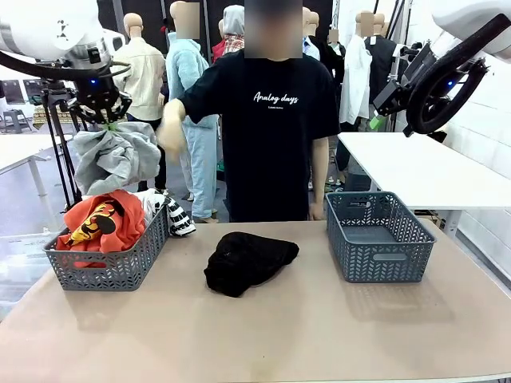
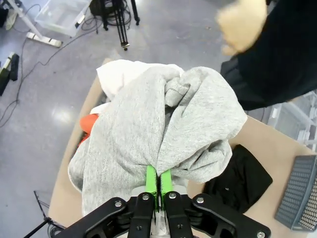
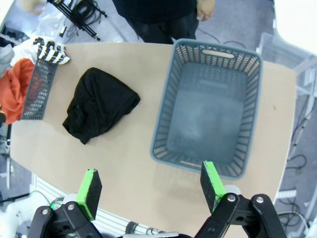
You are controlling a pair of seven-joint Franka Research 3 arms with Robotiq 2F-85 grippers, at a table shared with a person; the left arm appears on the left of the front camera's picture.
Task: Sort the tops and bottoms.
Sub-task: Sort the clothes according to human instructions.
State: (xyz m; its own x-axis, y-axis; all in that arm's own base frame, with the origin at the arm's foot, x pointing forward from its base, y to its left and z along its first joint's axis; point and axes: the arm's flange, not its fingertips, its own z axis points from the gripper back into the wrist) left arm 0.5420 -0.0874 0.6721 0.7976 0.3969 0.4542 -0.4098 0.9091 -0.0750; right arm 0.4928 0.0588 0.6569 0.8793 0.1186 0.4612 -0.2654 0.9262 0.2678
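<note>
Grey shirt hoisted over the left basket — black bottoms not yet sorted.
The left fingers pinch a fold of the shirt tight, and the person's hand is close beside the hanging cloth — a snag, I'd guess, or a sleeve draping over the basket rim. The right fingers gape wide and hold nothing above the right basket. The bottoms lie on open table between the baskets, with plenty of room around them.
</note>
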